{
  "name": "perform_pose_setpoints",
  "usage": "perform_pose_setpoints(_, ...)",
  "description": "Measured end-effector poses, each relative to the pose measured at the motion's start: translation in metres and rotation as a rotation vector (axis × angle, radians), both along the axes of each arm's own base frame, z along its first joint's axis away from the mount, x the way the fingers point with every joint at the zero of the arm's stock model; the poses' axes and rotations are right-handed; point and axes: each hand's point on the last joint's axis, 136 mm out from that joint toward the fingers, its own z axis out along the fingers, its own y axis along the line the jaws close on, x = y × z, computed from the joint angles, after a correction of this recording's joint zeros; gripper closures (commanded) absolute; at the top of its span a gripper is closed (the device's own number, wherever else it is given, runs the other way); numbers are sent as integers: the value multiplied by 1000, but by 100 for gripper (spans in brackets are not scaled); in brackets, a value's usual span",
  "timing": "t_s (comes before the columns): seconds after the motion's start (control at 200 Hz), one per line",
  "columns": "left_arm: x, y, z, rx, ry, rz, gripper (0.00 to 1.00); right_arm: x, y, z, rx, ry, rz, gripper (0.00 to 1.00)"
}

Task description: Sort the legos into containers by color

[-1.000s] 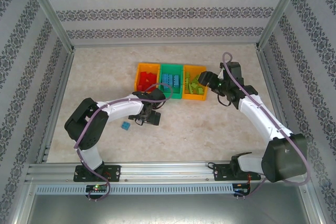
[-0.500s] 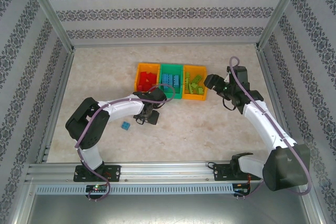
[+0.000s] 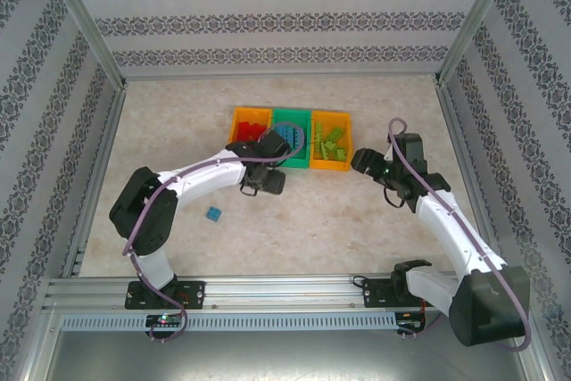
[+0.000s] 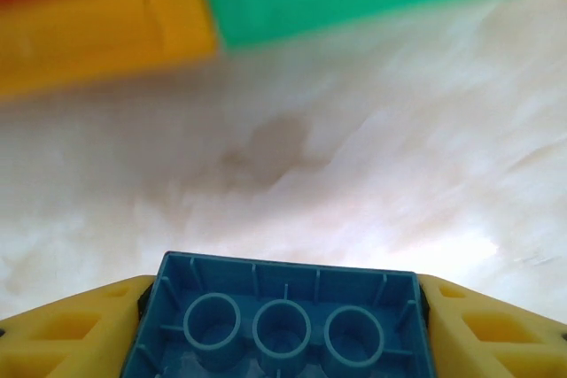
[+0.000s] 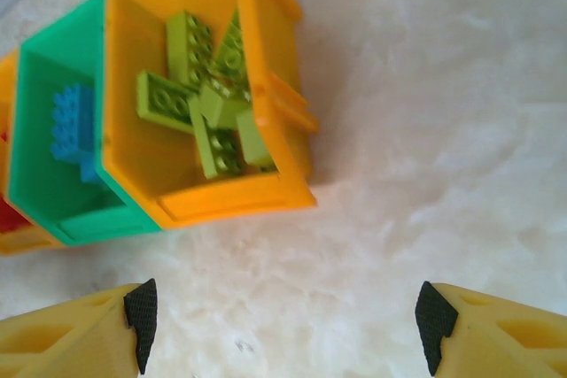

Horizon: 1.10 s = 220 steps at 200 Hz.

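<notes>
A blue brick (image 4: 283, 325) is shown clamped between the yellow fingers (image 4: 71, 338) of the left gripper (image 3: 269, 181). Its hollow underside, with three round tubes, is turned toward the wrist camera. The brick is held clear of the table (image 3: 312, 229), just in front of the containers (image 3: 291, 112). From the left wrist, the seam between the left orange bin (image 3: 237, 131) and the green bin (image 5: 40, 192) is seen blurred ahead.

The three bins are joined in a row. Red bricks (image 3: 249, 131) are held in the left orange bin and light-blue bricks (image 5: 69, 117) in the green bin. Lime-green bricks (image 5: 208, 104) are heaped against one another in the right orange bin (image 5: 239, 196).

A loose blue brick (image 3: 215, 213) is left on the table, well apart from the bins and beside the left arm's forearm.

The right gripper (image 5: 288, 325) is seen with its jaws spread wide and nothing between them, the black pads (image 5: 140, 312) facing each other over bare table. It is placed near the right orange bin, to that bin's right, and is not touching it.
</notes>
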Motion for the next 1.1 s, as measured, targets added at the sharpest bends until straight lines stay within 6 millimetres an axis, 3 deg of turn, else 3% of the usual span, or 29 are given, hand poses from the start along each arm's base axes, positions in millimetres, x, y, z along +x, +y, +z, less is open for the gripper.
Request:
perform_pose_setpoints(0.16, 46, -34, 68, -111, -144, -1, 46, -28, -4, -21, -20, 13, 13, 21)
perform_pose_setpoints(0.27, 79, -50, 85, -148, -193, 17, 46, -42, -1, -29, -24, 2, 30, 21)
perform_pose_setpoints(0.425, 115, -49, 59, -136, -157, 60, 44, -55, 9, -35, -24, -7, 78, 21)
perform_pose_setpoints(0.614, 140, -43, 29, -115, -106, 93, 36, -63, 20, -41, -41, -4, 125, 21)
perform_pose_setpoints(0.839, 146, -48, 34, -134, -112, 98, 16, -66, 24, -49, -56, 17, 145, 21)
perform_pose_setpoints(0.924, 146, -48, 34, -134, -112, 99, 0, -66, 23, -51, -62, 24, 143, 20)
perform_pose_setpoints(1.099, 146, -46, 33, -131, -111, 112, 0, -66, 23, -53, -71, 31, 143, 21)
